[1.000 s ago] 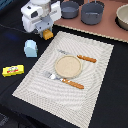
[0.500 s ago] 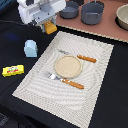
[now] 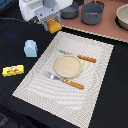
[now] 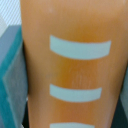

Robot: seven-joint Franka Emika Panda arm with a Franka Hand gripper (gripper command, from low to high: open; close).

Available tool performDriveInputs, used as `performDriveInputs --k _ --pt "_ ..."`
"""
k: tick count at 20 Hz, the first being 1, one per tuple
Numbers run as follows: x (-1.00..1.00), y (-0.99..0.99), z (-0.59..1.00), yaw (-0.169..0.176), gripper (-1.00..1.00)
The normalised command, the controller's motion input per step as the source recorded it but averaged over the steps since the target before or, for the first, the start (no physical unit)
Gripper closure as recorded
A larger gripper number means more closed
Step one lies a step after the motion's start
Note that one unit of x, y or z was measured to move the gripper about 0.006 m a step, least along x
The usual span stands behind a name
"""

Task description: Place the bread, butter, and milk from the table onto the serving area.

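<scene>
While the gripper (image 3: pixel 53 22) hangs at the far edge of the scene with the bread (image 3: pixel 54 25) clamped between its fingers, the loaf sits lifted off the surface, its golden-orange body poking out below the white hand. The wrist view is filled almost wholly by that loaf (image 4: pixel 72 65), its pale scored ridges running across, so the grasp looks snug and centred.

Just beneath and in front of the loaf lies the far corner of the serving area (image 3: pixel 95 95), the striped cream mat; the bread hovers about over its far edge, next to the pinkish-brown board (image 3: pixel 107 27) with its grey pots (image 3: pixel 92 12). The plate (image 3: pixel 68 65) sits mid-mat, with a knife (image 3: pixel 80 57) and a fork (image 3: pixel 65 80) either side.

To do this step well, I judge the arm should carry the loaf further inward over bare mat, clear of the cutlery handles and away from the board, then lower until it rests before letting go, so it does not roll or tip off the edge.

Out on the table (image 3: pixel 15 47), toward the exterior view's left, the milk (image 3: pixel 30 48) stands upright and the butter (image 3: pixel 13 70) lies flat nearer the front, both off the mat and still to be moved.
</scene>
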Motion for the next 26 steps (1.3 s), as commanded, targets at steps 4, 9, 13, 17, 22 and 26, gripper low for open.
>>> performDriveInputs --k 4,9,13,17,22,26 --pt "0.91 -0.55 0.32 -0.045 1.0" --pt "0.92 -0.55 -0.02 -0.049 1.0" --pt "0.96 -0.49 -0.09 -0.048 1.0" --pt "0.99 -0.4 -0.05 -0.041 1.0" --pt "1.0 -0.19 -0.1 -0.042 1.0" --pt "0.9 -0.1 -0.18 -0.045 1.0"
